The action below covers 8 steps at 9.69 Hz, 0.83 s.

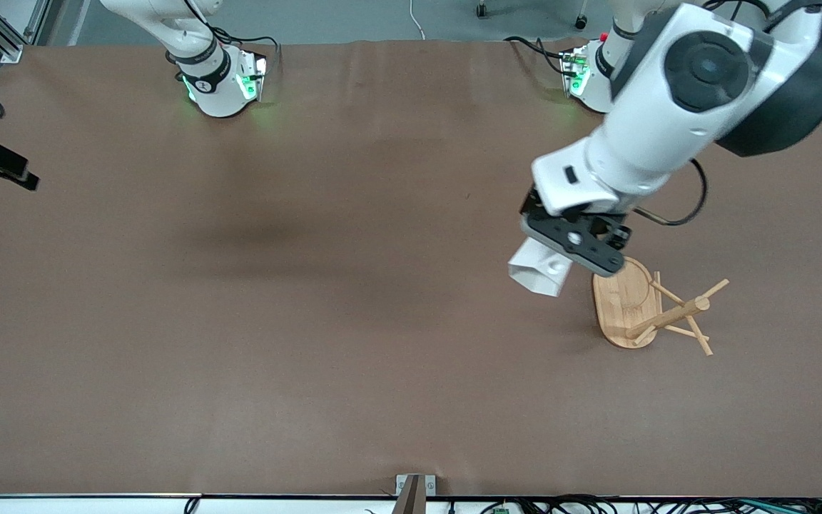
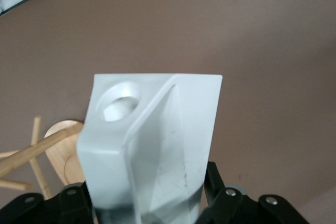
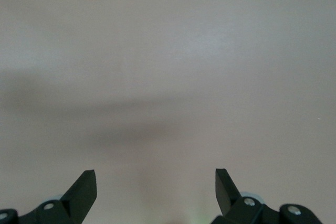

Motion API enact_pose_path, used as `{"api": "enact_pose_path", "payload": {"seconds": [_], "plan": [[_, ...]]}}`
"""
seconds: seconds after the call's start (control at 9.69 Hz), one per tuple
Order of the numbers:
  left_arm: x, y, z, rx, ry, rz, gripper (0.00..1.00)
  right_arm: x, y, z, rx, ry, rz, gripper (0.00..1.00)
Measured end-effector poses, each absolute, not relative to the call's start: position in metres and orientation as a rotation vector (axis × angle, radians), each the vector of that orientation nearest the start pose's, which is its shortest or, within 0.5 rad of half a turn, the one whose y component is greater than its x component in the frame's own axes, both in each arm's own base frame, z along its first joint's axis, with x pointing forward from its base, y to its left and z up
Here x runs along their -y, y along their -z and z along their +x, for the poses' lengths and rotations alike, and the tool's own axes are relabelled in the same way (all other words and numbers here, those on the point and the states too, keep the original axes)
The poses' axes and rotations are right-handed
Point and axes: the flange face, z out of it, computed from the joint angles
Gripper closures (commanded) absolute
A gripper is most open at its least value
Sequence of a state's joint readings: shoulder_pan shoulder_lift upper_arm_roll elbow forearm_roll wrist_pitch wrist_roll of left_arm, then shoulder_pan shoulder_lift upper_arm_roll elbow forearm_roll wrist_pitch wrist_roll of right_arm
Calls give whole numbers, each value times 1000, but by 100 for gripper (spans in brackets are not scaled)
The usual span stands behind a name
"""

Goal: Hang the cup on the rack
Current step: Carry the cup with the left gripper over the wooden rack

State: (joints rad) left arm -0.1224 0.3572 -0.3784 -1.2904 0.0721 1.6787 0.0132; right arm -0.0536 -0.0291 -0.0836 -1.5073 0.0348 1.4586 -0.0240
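Brown tabletop (image 1: 311, 321) lies under your moving right gripper (image 3: 156, 182), spread wide, while beside the rack (image 1: 628, 303) your left gripper (image 1: 575, 246) pinches the cup (image 1: 541, 268) aloft; misaligning its handle hole could topple the rack.
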Motion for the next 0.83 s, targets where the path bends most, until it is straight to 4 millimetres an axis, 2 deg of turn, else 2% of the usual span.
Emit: {"api": "enact_pose_path", "payload": {"seconds": [0.21,0.52,0.72,0.83], "plan": [[244,-534,607,-681,69,-3139,100,85,-683,522,-215,6,-3103,0],[208,-480,578,-696,30,-3110,100,89,-683,520,-225,-11,-3111,0],[173,-452,571,-721,-46,-3089,100,89,-688,518,-226,-14,-3112,0],[164,-439,569,-742,-71,-3081,100,88,-696,515,-227,-20,-3112,0]]}}
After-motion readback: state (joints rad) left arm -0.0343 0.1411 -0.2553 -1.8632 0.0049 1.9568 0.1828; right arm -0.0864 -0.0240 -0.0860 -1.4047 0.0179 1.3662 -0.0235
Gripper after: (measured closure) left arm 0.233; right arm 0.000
